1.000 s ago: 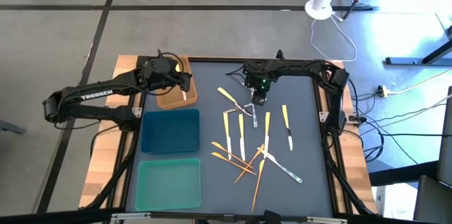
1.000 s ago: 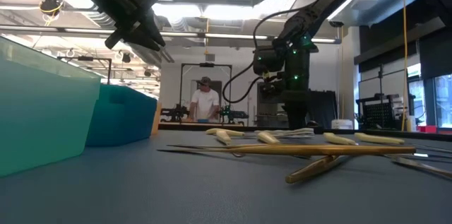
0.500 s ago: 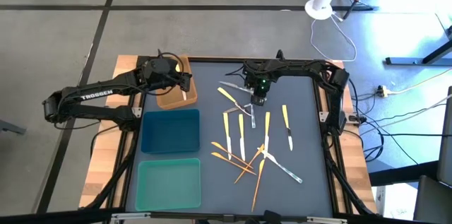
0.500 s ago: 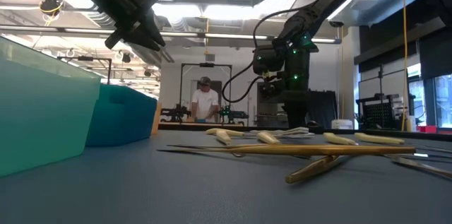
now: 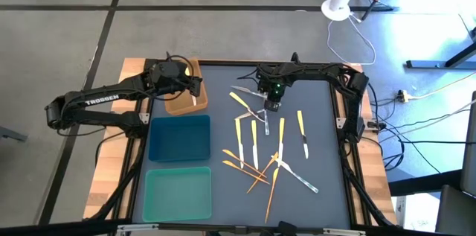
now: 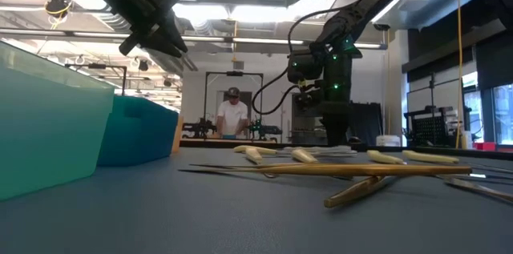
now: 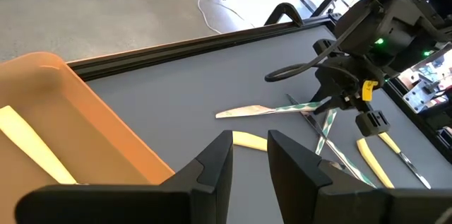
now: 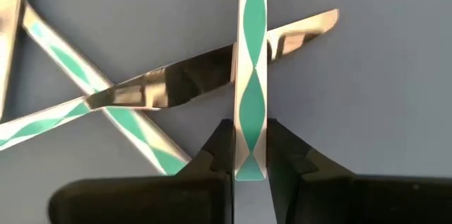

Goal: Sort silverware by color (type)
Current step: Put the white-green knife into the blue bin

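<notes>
The silverware lies spread over the grey mat: yellow-handled pieces (image 5: 239, 128), orange-gold ones (image 5: 256, 176) and silver ones (image 5: 297, 178). At the far middle lie silver pieces with a teal diamond pattern (image 7: 311, 107). My right gripper (image 5: 272, 105) points down there, shut on one of them (image 8: 252, 54). My left gripper (image 7: 248, 159) hangs above the brown tray (image 5: 181, 104), open with nothing between its fingers. One yellow-handled piece (image 7: 32, 143) lies in that tray. My right gripper pinches the teal-patterned handle near its free end (image 8: 251, 104) between its two fingers (image 8: 215, 155), one on each long edge. The fingers come from above, pointing down. The handle lies flat and crosses over a silver knife blade (image 8: 183, 83); whether it is lifted does not show.
A blue tray (image 5: 178, 138) and a teal tray (image 5: 177, 195) sit in a row with the brown one along the mat's left side. Another teal-patterned piece (image 8: 127, 121) crosses under the knife beside the gripper. A person (image 6: 233, 118) stands in the room far behind the table.
</notes>
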Available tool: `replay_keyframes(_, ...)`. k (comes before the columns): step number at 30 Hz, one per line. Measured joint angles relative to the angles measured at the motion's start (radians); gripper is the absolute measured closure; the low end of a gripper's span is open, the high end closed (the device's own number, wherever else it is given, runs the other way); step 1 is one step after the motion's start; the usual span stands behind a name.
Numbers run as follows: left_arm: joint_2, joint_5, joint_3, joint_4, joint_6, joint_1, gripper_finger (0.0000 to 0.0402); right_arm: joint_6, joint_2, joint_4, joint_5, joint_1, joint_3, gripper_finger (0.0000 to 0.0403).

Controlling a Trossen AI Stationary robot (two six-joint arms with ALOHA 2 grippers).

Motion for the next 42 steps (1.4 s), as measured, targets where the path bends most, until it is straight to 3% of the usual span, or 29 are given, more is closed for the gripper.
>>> replay_keyframes(7,0.0,0.041,0.0,0.0,0.009,0.0,0.0318,0.0,-0.057,-0.008,0.001,0.0,0.001,0.0367)
replay_keyframes(19,0.0,0.195,0.0,0.001,0.24,-0.019,0.0318,0.0,-0.078,-0.063,-0.076,0.001,0.002,0.0368)
replay_keyframes(25,0.0,0.196,0.0,0.062,0.343,-0.082,0.0318,0.004,-0.079,-0.065,-0.164,0.001,0.003,0.0368)
replay_keyframes(35,0.016,0.196,0.0,0.264,0.423,-0.193,0.0293,0.087,-0.08,-0.058,-0.463,0.001,0.004,0.0368)
replay_keyframes(42,0.071,0.196,0.001,0.369,0.424,-0.231,0.0254,0.091,-0.08,-0.059,-0.51,0.01,0.059,0.0368)
